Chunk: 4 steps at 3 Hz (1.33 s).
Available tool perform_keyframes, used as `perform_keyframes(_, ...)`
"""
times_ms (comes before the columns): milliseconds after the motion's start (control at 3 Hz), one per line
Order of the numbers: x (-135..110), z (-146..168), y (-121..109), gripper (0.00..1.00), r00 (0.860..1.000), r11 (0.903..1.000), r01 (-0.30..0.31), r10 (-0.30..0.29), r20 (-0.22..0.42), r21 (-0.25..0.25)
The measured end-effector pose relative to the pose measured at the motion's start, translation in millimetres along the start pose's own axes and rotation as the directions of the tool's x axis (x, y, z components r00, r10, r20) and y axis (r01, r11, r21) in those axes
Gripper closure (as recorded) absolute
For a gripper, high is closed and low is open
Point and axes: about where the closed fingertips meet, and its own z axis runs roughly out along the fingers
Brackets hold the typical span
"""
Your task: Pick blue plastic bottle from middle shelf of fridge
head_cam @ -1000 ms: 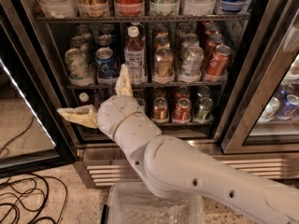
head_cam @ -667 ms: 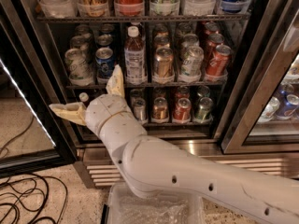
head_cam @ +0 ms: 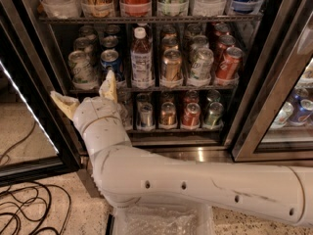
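The blue plastic bottle [head_cam: 141,55] stands upright on the middle shelf [head_cam: 146,87] of the open fridge [head_cam: 254,82]. It has a white cap, brown drink and a pale label, and rises above the cans beside it. My gripper [head_cam: 85,93] is open, with two pale fingers spread wide. It sits low and left of the bottle, in front of the shelf's left end, one finger [head_cam: 109,85] just below the blue soda can [head_cam: 111,62]. It holds nothing.
Cans fill the middle and lower shelves, among them a gold can [head_cam: 171,65] and a red can [head_cam: 228,62]. Bottles and cans line the top shelf [head_cam: 146,18]. The open glass door [head_cam: 24,111] stands at left. Black cables [head_cam: 29,209] lie on the floor.
My arm has shifted left and the gripper with it, from under the bottle toward the shelf's left end. The fingers stay spread. The bottle has not moved.
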Motion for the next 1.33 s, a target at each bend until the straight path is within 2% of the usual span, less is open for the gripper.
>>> perform_keyframes(333, 6, 3, -9, 0.16, 0.999, 0.9957, -0.036, 0.036, 0.008, 0.085)
perform_keyframes(667, 23, -4, -28, 0.15, 0.998, 0.9826, -0.058, 0.061, -0.010, 0.177)
perform_keyframes(1000, 34, -7, -41, 0.15, 0.997, 0.9746, -0.067, 0.073, -0.019, 0.214)
perform_keyframes(1333, 40, -7, -49, 0.21, 0.997, 0.9708, -0.064, 0.070, -0.019, 0.231)
